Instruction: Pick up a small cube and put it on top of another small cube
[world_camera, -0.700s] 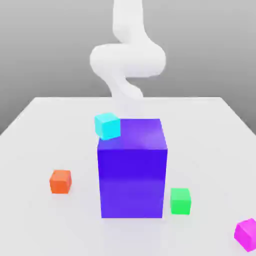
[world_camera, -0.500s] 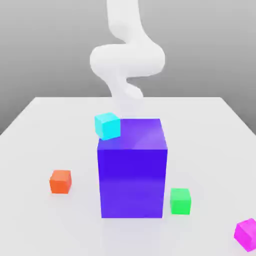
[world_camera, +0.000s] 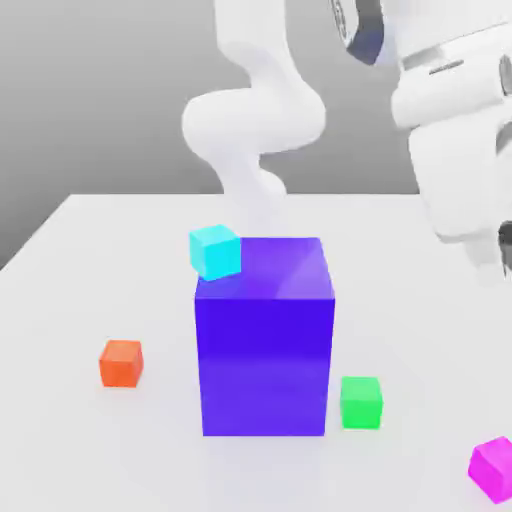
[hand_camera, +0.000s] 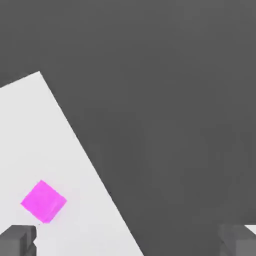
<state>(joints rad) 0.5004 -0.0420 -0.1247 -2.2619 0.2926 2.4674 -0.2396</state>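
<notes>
The small glossy magenta-pink cube (world_camera: 492, 468) lies alone on the white bench (world_camera: 90, 250) near its front corner at the exterior view's right, well apart from the big blue-violet cube (world_camera: 264, 340), which has a small cyan cube (world_camera: 215, 251) at its upper corner. A small green cube (world_camera: 361, 402) sits just beside the big cube, a small orange cube (world_camera: 121, 363) farther off at the exterior view's left. The claw (hand_camera: 130, 242) hangs above the bench with its dark fingers (hand_camera: 17, 240) spread wide and nothing between them.
</notes>
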